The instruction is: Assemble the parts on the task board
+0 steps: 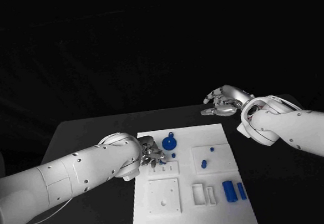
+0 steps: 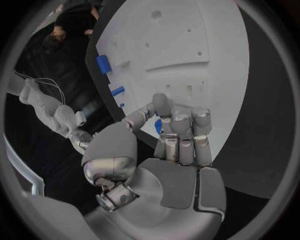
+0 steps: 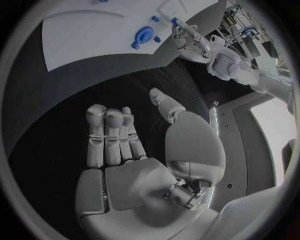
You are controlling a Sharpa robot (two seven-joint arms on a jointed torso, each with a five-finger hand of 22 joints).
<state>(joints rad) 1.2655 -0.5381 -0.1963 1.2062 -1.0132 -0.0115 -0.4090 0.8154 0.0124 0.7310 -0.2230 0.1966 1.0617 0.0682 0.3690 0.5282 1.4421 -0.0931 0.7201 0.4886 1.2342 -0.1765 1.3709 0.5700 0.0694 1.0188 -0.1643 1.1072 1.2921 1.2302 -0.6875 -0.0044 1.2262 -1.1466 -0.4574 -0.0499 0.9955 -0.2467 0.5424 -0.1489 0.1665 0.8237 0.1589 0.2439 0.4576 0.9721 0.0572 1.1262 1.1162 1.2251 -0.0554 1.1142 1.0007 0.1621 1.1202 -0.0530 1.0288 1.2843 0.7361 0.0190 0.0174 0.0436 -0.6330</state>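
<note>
The white task board (image 1: 194, 219) lies in the middle of the black table. My left hand (image 1: 151, 156) hovers over the board's far left part and pinches a small blue peg (image 2: 159, 125) between thumb and fingers. Just beyond that hand a blue gear (image 1: 170, 143) sits on the board; the right wrist view shows the gear (image 3: 144, 36) too, with the left hand (image 3: 187, 39) beside it. My right hand (image 1: 225, 101) hangs above the bare table past the board's far right corner, fingers apart and holding nothing (image 3: 125, 145).
Two blue cylinders (image 1: 229, 191) (image 1: 242, 191) lie side by side at the board's near right. Two small blue pieces (image 1: 212, 150) (image 1: 203, 164) stand on a raised square plate. A square block with holes (image 1: 164, 196) and a slotted frame (image 1: 203, 194) sit nearer me.
</note>
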